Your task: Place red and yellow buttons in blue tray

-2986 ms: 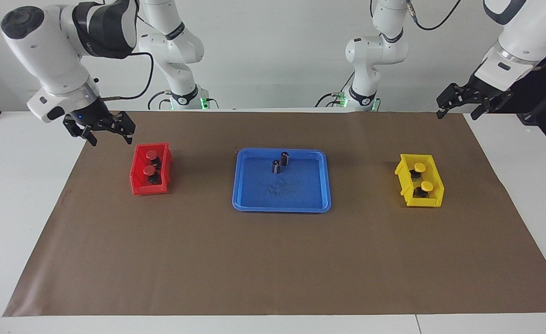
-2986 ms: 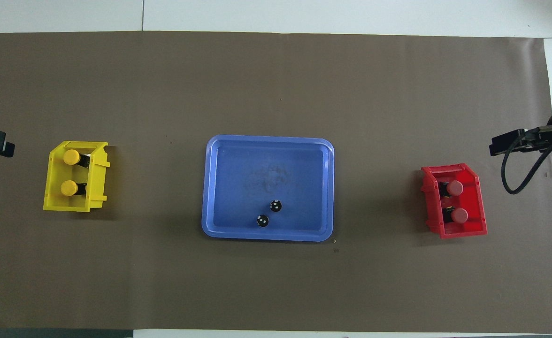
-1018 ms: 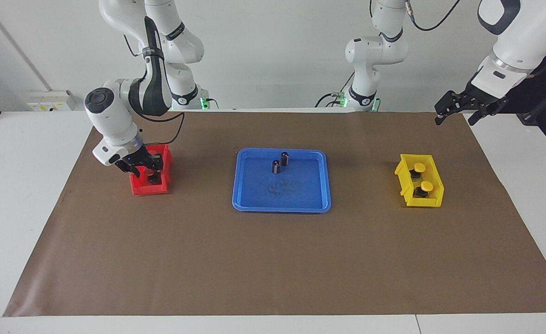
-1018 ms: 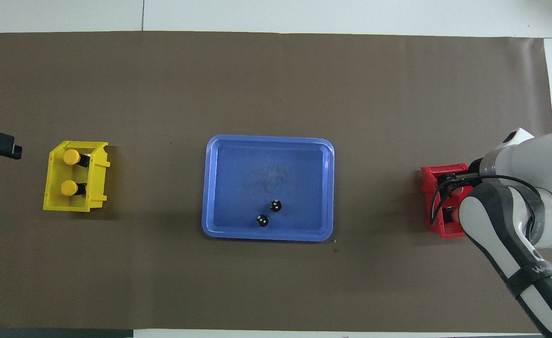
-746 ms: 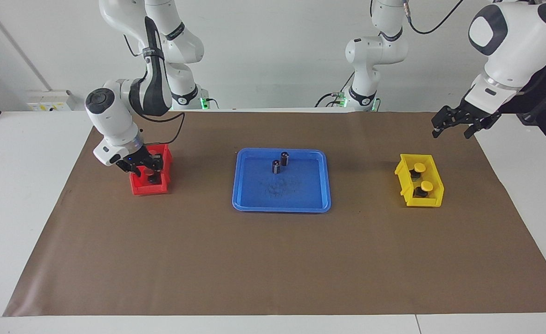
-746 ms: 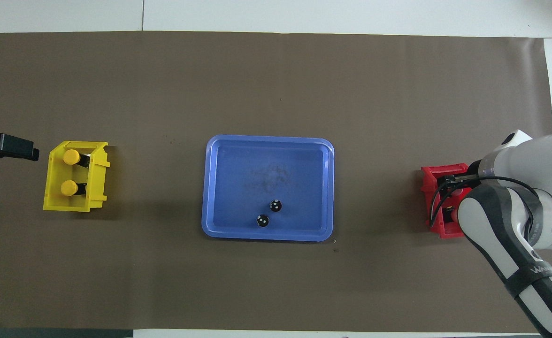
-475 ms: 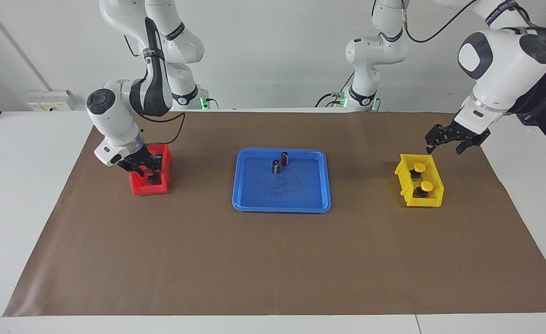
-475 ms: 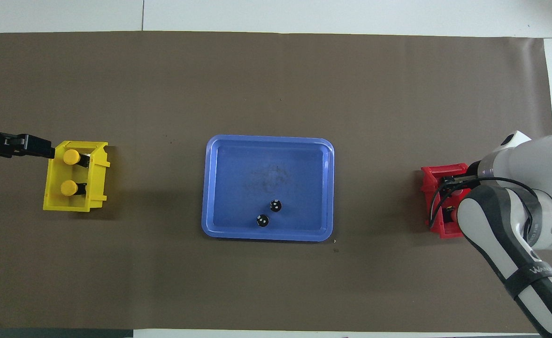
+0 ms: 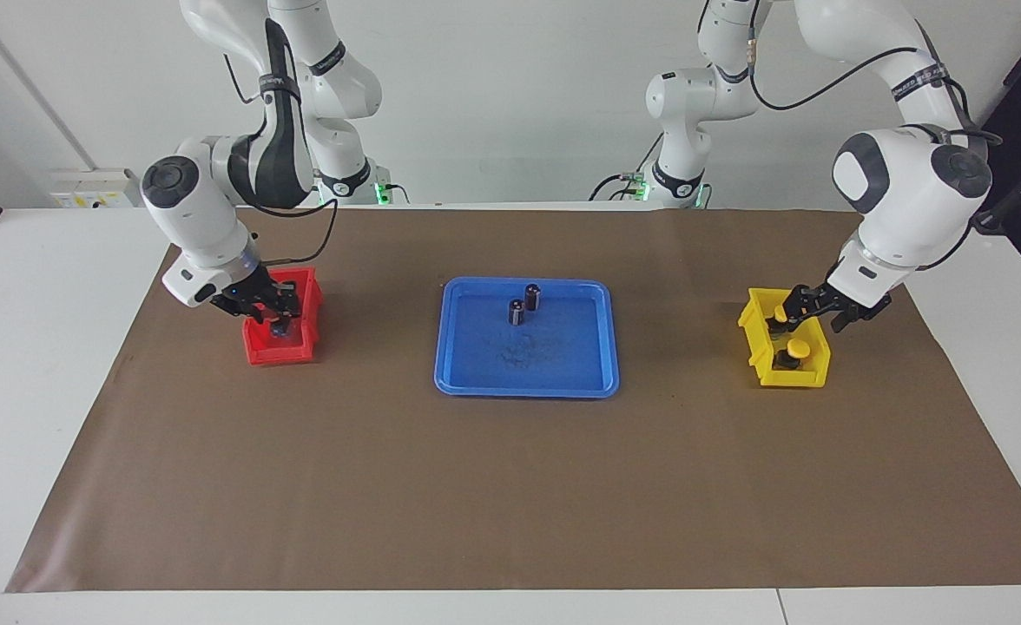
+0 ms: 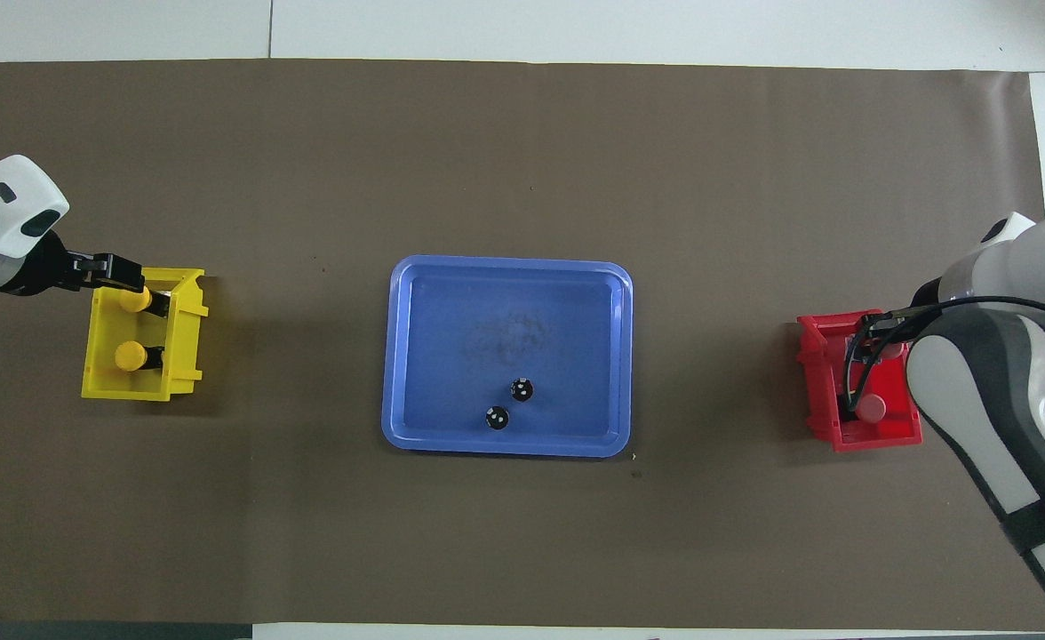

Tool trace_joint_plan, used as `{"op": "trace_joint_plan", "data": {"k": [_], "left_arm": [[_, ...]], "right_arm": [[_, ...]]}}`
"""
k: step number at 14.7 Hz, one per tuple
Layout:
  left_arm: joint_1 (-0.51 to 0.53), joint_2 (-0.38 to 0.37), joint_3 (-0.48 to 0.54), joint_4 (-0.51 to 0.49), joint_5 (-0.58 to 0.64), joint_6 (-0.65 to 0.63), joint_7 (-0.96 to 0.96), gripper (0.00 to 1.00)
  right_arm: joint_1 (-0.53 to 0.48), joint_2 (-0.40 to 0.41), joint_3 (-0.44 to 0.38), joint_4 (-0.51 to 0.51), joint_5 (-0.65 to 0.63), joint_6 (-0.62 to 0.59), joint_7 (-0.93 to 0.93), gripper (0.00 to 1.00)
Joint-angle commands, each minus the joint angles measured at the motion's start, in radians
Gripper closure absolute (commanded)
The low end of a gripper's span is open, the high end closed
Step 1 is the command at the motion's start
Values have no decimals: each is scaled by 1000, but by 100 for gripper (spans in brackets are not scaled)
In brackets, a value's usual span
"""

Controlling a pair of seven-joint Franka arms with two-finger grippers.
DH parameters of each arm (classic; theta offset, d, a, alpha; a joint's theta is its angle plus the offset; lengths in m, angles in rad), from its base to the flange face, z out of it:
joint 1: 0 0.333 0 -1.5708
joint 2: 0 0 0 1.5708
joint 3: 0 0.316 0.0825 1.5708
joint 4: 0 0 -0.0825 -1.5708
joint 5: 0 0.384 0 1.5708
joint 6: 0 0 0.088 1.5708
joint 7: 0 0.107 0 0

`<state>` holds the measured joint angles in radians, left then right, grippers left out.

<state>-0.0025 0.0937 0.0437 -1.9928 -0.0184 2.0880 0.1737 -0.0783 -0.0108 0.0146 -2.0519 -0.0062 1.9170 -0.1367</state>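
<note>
Two red buttons sit in the red bin (image 9: 276, 354). In the overhead view one (image 10: 871, 407) stands free and the other (image 10: 885, 351) is between the fingers of my right gripper (image 9: 272, 312), which is shut on it at about the height of the bin's rim. Two yellow buttons (image 9: 777, 324) (image 9: 796, 348) stand in the yellow bin (image 9: 793, 378). My left gripper (image 9: 814, 311) is open just above that bin; in the overhead view it (image 10: 127, 280) is by the button farther from the robots (image 10: 136, 300). The blue tray (image 9: 528, 391) lies mid-table.
Two dark capless cylinders (image 9: 532, 297) (image 9: 517, 312) stand in the blue tray (image 10: 509, 264), in its part nearer the robots. A brown mat covers the table. The red bin is toward the right arm's end, the yellow bin (image 10: 131, 388) toward the left arm's end.
My right gripper came down into the red bin, closed on a red button and has risen slightly. My left gripper swung in from beside the mat and dropped to just above the yellow bin.
</note>
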Motion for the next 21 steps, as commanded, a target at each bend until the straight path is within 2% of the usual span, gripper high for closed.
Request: {"op": "trace_joint_plan", "data": {"k": [1,3,5,10,14,20,21], "left_arm": [[27,-19,-4,-84,17,99,24,29],[27,-17,-4,-92,17,104,24,31],[27,-17,-5,-96,17,109,21,31],[16,-9,-5,-96,17,132,15,32],[12,18,-5,-96,17,150,13,32],[12,17,-5,-116,17,153,13,32],[10,17,-5,-116,17,152,12,35]], "right_arm": [[64,90,5,266,6,-203,60,79],[167,153,5,373,8,-216,216,79],[265,178,5,407,69,-155,403,83],[521,423,2,584,58,-36,773,83],[592,505,5,578,29,112,879,83],[623,511,5,524,29,125,884,79],[627,505,5,506,29,120,882,78]]}}
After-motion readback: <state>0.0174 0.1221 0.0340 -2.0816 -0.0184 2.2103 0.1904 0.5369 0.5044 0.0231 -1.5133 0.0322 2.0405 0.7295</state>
